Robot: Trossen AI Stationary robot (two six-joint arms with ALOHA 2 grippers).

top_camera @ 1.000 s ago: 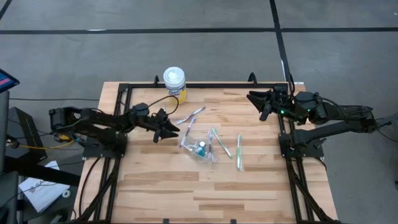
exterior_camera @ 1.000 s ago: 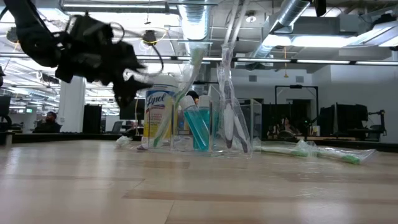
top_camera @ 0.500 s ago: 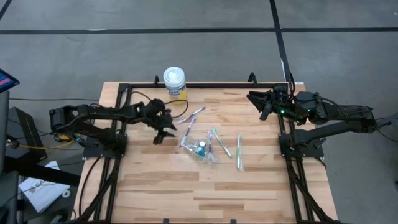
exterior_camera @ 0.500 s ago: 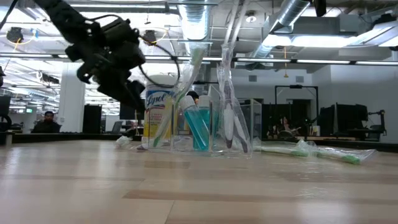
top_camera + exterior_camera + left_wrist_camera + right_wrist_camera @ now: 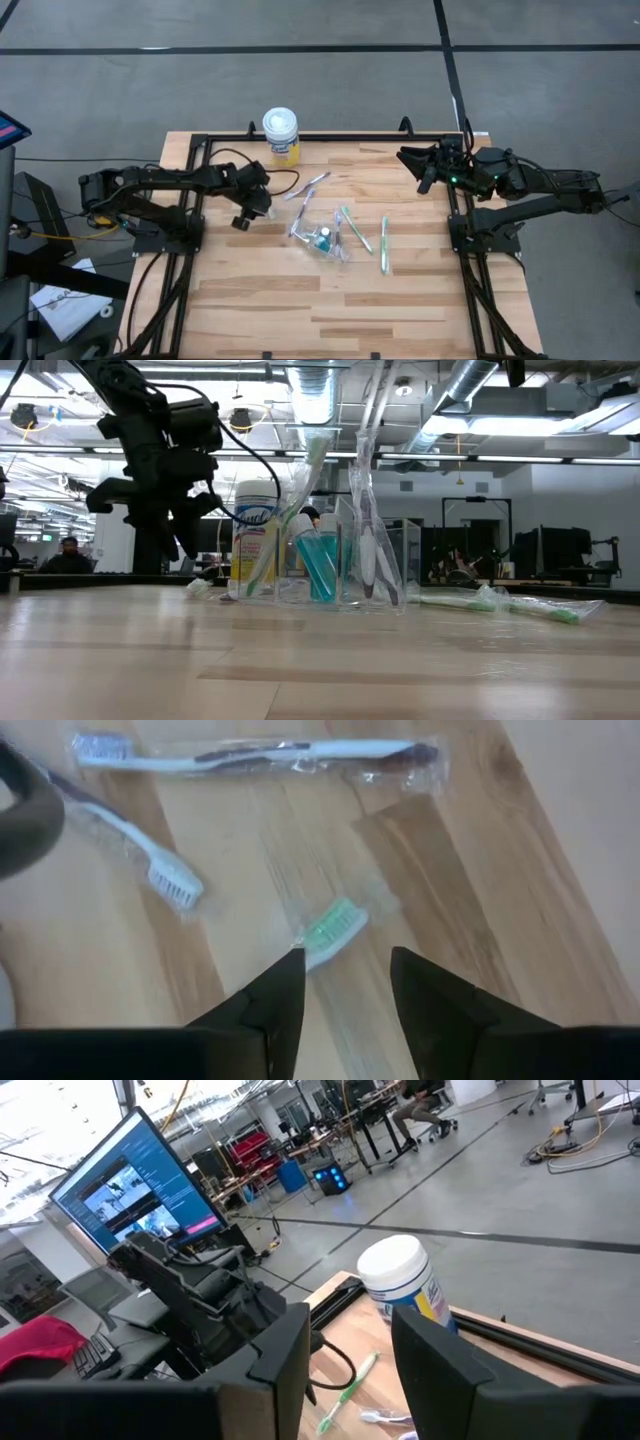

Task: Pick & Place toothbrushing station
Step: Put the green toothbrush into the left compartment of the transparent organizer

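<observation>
The left pincer hangs above the wooden counter, fingers apart and clamped on nothing, pointing down at the boards beside the clear plastic cup. The cup stands near the counter's middle, well apart from the pincer on the side away from the left arm's base, with a blue toothpaste tube and upright toothbrushes inside it. Seen past the left pincer's own fingers, a green-headed toothbrush in clear wrap lies on the boards just ahead of the tips, not touching them; a white toothbrush and a wrapped toothbrush lie farther off.

On the far side of the cup from the left pincer, two more wrapped green toothbrushes lie flat. A yellow wipes canister stands at the counter's back edge, behind the cup. The right pincer waits at the counter's right back corner, fingers apart and empty, well apart from the cup.

Half a second ago the left pincer was nearer the cup and angled toward it; it has since drawn back and swung to point steeply down. The cup, the toothbrushes and the right arm lie as they did.
</observation>
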